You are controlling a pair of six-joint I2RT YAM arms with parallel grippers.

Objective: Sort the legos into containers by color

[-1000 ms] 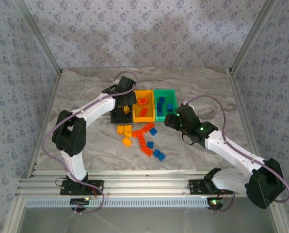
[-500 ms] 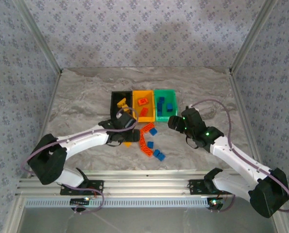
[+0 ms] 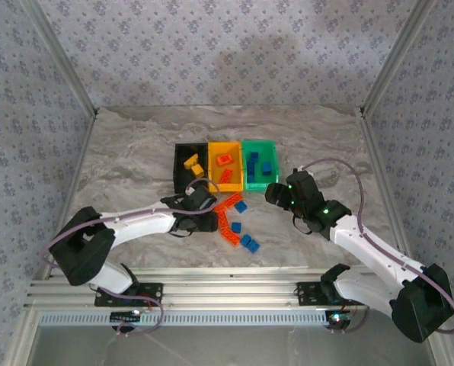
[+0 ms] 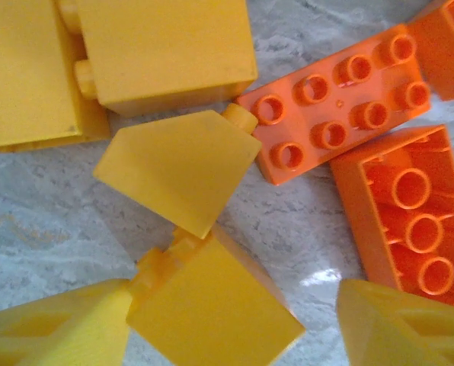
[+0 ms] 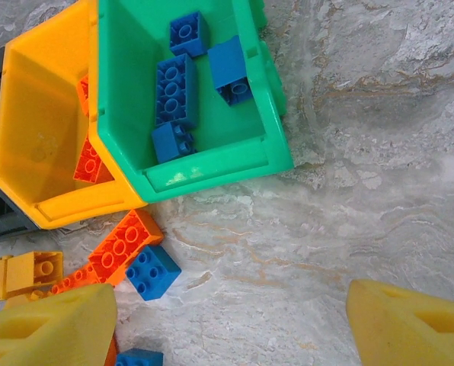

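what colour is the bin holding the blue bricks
Green bin, clearest in the right wrist view.

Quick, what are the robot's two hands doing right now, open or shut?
Left hand: open, with a yellow brick between its fingers, not gripped.
Right hand: open, holding nothing.

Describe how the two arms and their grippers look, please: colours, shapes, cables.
Both the left arm and the right arm have white links and bulky black joints. A thin purple-grey cable loops along each. Small green lights glow on the right one. The left gripper and the right gripper have yellow wedge-shaped fingers.
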